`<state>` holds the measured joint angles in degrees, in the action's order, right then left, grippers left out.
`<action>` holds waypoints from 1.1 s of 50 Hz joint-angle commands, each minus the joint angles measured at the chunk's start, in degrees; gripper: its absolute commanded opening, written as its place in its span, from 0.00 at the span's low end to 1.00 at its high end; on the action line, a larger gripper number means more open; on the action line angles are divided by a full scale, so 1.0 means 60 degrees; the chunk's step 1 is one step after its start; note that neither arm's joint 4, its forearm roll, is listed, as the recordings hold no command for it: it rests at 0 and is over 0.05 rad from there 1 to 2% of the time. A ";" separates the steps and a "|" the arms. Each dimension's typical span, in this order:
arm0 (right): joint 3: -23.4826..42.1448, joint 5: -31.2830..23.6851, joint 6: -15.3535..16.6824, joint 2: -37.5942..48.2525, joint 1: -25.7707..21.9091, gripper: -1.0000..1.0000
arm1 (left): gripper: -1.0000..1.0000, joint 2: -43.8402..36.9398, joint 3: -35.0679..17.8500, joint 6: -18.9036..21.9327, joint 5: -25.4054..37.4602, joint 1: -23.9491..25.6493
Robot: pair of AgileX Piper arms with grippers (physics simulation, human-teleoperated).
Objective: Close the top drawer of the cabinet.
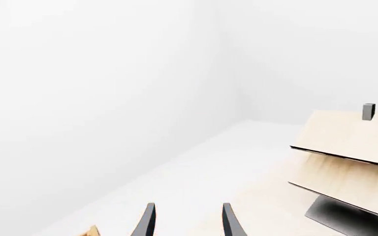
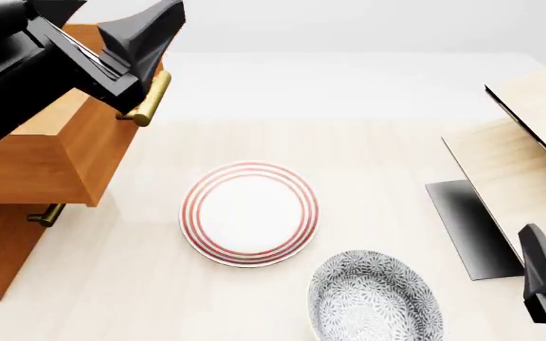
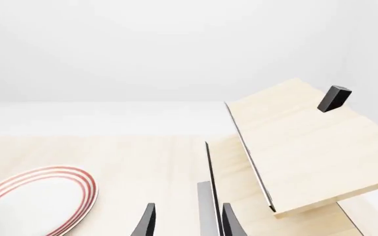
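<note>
Two pincers, both gaping and empty; left pincer (image 2: 145, 42) sits right by the drawer (image 2: 55, 153) handle (image 2: 150, 99), lined up to shove it shut, I reckon.

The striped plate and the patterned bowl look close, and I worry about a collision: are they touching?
Apart. The front view shows a strip of bare table between the striped plate and the patterned bowl.

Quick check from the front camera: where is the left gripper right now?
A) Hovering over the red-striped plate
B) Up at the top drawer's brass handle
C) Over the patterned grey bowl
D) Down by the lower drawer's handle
B: in the front view the left gripper sits right by the brass handle of the top drawer, well clear of the plate and bowl.
</note>
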<state>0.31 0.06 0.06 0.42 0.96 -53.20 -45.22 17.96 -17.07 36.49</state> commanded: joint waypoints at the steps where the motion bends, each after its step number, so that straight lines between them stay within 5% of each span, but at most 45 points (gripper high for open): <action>1: 0.0000 0.0000 0.0000 0.0000 0.0000 1.00 | 1.00 -0.0710 -0.0424 0.0287 -0.0104 0.0471; 55: 0.0000 0.0000 0.0000 -0.0001 0.0001 1.00 | 1.00 -0.3613 -0.2137 0.2223 0.0236 0.0493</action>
<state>0.31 0.06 0.06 0.42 0.96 -72.24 -56.84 29.80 -16.35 39.77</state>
